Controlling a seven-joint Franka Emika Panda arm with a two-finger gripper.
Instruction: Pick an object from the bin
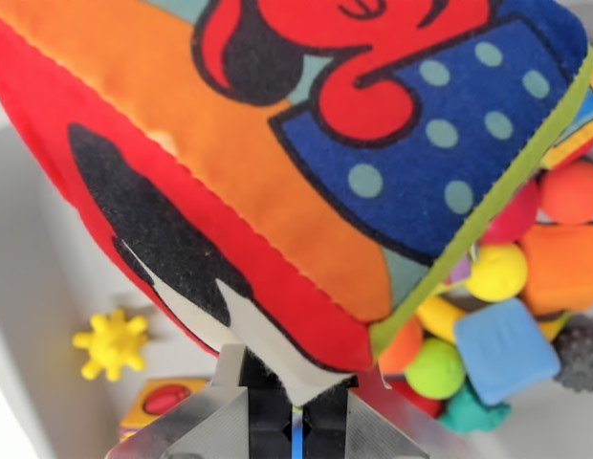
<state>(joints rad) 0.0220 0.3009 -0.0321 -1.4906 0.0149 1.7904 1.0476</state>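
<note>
I have 1 soft fabric cube [306,153] pinched by a corner in my gripper [295,397], jaws closed on it, hanging above the bin [38,287] and its remaining toys, so only carrying it clear remains.

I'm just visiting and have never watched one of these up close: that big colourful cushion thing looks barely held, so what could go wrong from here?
1. The tool seems to pinch only a corner of the soft fabric block; it might slip out and fall back into the bin.
2. The block fills most of the wrist view, so the camera sees little below it.
3. A swinging block could knock the pile of small toys at the wrist view's right.
</note>
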